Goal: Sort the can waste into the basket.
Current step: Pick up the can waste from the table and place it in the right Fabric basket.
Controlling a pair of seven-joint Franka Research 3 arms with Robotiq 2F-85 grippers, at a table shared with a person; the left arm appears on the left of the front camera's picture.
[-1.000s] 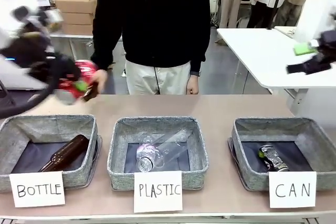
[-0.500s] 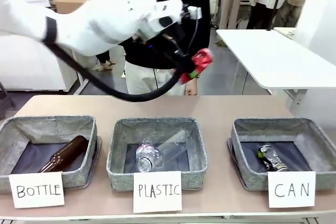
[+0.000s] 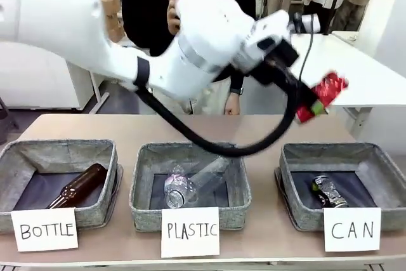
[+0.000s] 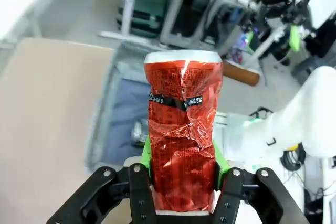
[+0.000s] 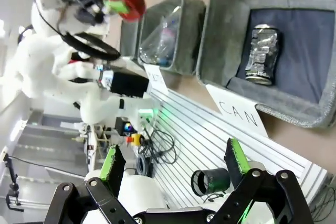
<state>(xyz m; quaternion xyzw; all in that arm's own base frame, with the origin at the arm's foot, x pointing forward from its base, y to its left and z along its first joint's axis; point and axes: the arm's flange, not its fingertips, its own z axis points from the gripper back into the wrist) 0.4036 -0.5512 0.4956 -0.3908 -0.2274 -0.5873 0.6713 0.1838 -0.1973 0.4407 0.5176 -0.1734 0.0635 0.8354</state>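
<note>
The crumpled red can (image 3: 328, 91) sits clamped in the left pincer (image 3: 311, 108), in the air above the CAN basket (image 3: 298, 211). Released too early, it may hit the rim and roll on the bench (image 3: 266, 128). The right pincer (image 5: 176, 169) stands wide, empty. Two cans: one held, one dark can (image 3: 329, 191) below in the basket; three baskets.

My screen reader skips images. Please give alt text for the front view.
The left gripper holds a crumpled red can in the air above the CAN basket, which contains a dark can. A person stands across the table.
</note>
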